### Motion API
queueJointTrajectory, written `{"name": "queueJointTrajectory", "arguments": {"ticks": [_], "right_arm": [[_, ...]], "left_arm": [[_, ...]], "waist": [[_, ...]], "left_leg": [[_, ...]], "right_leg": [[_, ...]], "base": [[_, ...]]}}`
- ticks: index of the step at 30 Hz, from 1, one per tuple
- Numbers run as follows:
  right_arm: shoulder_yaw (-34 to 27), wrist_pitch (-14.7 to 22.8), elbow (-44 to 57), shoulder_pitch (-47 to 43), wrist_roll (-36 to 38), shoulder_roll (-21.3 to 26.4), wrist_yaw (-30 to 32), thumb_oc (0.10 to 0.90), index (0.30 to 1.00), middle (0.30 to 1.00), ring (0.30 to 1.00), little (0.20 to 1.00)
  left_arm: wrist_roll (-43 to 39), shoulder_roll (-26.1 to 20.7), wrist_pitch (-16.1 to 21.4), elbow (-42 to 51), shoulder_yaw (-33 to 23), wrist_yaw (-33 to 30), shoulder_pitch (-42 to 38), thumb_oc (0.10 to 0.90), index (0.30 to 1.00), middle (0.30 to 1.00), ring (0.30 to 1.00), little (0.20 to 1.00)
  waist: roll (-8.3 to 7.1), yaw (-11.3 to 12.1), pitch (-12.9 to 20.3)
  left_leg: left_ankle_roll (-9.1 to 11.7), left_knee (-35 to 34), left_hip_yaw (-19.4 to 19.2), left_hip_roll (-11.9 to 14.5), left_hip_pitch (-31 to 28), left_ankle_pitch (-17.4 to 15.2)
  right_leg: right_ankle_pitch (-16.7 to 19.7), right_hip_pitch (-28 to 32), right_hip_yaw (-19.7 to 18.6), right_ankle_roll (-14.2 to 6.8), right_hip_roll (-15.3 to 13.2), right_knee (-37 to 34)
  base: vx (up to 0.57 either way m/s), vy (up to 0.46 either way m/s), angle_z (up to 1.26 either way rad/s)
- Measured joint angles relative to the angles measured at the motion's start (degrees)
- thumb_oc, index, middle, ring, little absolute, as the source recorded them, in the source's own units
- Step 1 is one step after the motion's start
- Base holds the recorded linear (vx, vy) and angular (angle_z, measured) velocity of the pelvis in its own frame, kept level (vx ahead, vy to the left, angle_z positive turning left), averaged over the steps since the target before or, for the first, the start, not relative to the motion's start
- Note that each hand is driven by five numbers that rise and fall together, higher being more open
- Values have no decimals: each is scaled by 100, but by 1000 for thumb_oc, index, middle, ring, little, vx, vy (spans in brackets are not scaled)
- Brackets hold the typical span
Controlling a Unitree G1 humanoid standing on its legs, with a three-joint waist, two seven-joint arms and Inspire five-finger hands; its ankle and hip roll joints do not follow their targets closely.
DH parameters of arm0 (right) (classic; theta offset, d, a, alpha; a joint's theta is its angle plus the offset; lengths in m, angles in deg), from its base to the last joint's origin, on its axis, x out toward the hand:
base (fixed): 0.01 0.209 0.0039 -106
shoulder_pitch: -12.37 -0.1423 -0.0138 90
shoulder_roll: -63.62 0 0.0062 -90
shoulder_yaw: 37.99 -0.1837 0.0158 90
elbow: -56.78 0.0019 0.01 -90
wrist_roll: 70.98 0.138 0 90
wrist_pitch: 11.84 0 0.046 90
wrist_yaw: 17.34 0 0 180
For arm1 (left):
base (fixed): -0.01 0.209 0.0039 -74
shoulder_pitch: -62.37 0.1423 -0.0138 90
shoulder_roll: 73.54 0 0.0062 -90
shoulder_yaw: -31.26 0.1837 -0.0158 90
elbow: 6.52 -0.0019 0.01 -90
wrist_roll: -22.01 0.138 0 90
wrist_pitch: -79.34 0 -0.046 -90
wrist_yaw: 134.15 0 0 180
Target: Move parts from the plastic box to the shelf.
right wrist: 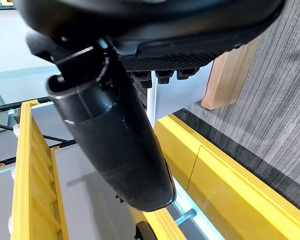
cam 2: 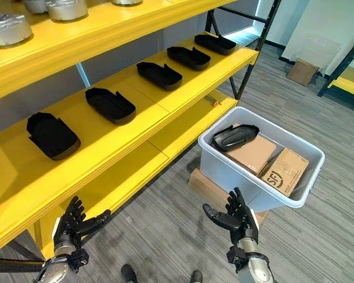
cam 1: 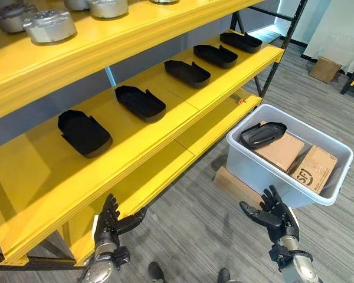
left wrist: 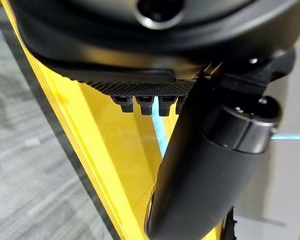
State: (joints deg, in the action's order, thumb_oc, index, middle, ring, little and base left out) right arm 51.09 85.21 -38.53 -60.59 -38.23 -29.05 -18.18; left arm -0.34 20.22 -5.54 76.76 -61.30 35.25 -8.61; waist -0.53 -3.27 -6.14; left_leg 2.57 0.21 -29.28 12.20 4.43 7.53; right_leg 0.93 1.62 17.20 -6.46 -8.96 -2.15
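Right hand: the dark right hand (cam 1: 275,213) is low in front, fingers spread and relaxed, holding nothing; it hovers just before the near wall of the box, not touching it.
Left hand: the dark left hand (cam 1: 112,219) is also low, near the front edge of the lowest yellow board, fingers straight and apart, empty.
Box: the pale grey plastic box (cam 1: 255,168) stands on the grey striped floor (cam 1: 194,230), on a flat brown cardboard piece (cam 1: 233,184).
Part to move: one black moulded plastic part with a rounded nose (cam 1: 262,134) lies in the far left corner of the box, leaning on the brown cardboard cartons (cam 1: 299,157) that fill the rest.
Shelf: the yellow wooden shelf (cam 1: 165,127) carries five black parts of the same kind (cam 1: 140,102) in a row going away from the robot, each apart from the next.
Upper board: grey round metal castings (cam 1: 49,25) stand on the board above.
Step in hand: in my judgement, the start of a new pick; both hands are free and one part is not yet taken.
Next move: it probably calls for the right hand to rise over the near wall, reach to the far corner and close around the part, without catching the cartons; then to carry it to a free place on the shelf, most likely the bare near end.
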Motion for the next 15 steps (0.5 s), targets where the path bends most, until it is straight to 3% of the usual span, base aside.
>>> {"name": "queueJointTrajectory", "arguments": {"ticks": [3,11,15], "right_arm": [[-7,0,0,-2,1,4,2,900,1000,1000,1000,1000],[-47,11,-3,74,0,78,30,900,1000,1000,1000,1000],[-88,24,-12,215,-2,35,71,900,1000,1000,1000,1000]], "left_arm": [[3,-8,-3,0,44,18,41,900,1000,1000,1000,1000],[4,-34,-6,0,196,4,7,900,1000,1000,1000,1000],[8,-49,-8,-13,313,3,-21,900,1000,1000,1000,1000]], "waist": [[44,-128,35],[241,-206,86],[283,-278,78]], "left_leg": [[61,-93,24,38,-78,40],[236,-264,58,240,-53,212],[477,-244,144,685,-25,488]], "right_leg": [[-2,86,-12,4,67,-78],[-55,10,-18,103,353,-112],[-556,-459,-126,441,693,669]], "base": [[31,-103,1],[29,-181,-2],[17,-227,-22]]}}
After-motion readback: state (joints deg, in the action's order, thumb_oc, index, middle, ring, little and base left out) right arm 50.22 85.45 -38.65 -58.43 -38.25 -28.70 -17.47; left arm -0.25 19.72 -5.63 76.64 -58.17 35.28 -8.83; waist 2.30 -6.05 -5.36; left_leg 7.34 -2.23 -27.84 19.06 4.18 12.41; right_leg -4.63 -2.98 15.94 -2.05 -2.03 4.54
